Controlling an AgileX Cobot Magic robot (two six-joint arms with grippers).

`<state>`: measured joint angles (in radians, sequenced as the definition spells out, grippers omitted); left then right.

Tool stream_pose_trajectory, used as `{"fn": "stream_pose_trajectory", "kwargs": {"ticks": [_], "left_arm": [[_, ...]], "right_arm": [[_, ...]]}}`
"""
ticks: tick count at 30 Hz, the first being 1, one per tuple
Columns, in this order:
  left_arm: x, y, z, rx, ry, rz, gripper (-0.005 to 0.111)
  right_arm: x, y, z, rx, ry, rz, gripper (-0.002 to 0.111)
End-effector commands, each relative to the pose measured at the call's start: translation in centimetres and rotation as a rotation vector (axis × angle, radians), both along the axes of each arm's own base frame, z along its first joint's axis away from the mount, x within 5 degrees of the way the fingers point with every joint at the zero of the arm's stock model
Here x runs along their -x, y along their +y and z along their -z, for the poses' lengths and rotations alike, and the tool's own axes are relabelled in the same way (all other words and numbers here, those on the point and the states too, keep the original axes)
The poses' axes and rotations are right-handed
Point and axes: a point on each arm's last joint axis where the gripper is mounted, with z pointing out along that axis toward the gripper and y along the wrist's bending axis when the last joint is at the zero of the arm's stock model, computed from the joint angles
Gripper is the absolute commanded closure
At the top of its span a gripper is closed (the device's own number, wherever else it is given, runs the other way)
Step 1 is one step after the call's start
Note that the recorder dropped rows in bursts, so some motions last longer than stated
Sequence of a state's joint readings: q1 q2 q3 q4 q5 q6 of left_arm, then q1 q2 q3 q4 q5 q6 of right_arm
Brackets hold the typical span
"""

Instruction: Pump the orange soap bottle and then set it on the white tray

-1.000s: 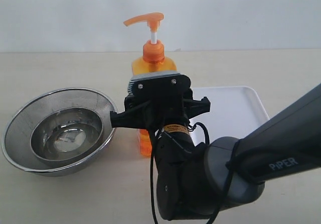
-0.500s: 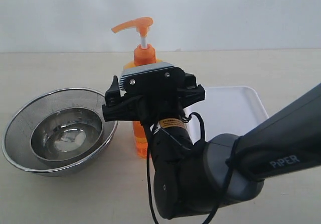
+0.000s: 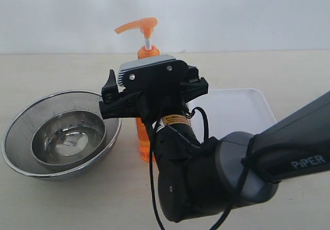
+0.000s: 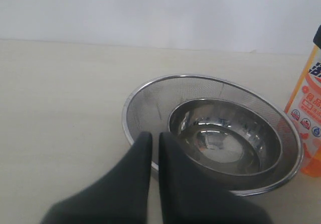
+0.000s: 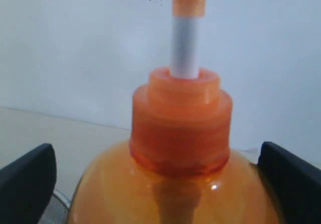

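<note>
The orange soap bottle (image 3: 148, 52) stands upright between the steel bowls and the white tray (image 3: 242, 111), its pump head raised on the white stem. My right gripper (image 3: 154, 93) is open around the bottle's shoulders from the near side, and its wrist hides the label. In the right wrist view the orange soap bottle's collar (image 5: 180, 133) fills the middle, with one black finger (image 5: 27, 184) on each side of the shoulders. My left gripper (image 4: 155, 141) is shut and empty, above the table well back from the mesh bowl. It is out of the exterior view.
A wide mesh steel bowl (image 3: 20, 121) with a smaller steel bowl (image 3: 69, 140) inside sits left of the bottle, almost touching it. The right arm's dark body (image 3: 247, 178) fills the front right. A pale wall stands behind the table.
The right gripper and the bottle have shifted left toward the bowls, away from the tray. The wrist now sits higher and covers the bottle's shoulders.
</note>
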<state>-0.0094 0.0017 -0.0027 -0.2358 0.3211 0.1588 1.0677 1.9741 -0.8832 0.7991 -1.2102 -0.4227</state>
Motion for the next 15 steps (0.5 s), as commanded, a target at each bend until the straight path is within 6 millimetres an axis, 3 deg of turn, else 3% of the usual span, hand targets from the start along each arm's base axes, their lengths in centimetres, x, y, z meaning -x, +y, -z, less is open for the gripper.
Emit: {"fn": "stream_pose_trajectory", "kwargs": {"ticks": [1,11,15], "left_arm": [[0.0,0.0,0.0,0.010,-0.004,-0.004,0.102],[0.0,0.0,0.0,0.010,-0.004,-0.004,0.102],[0.0,0.0,0.0,0.010,-0.004,-0.004,0.102]], "right_arm": [[0.3,-0.6,0.2,0.023,-0.006,-0.003,0.003],[1.7,-2.6,-1.1,-0.003,0.003,-0.032,0.003],[2.6,-2.7,-1.2,-0.011,0.111,-0.114,0.003]]}}
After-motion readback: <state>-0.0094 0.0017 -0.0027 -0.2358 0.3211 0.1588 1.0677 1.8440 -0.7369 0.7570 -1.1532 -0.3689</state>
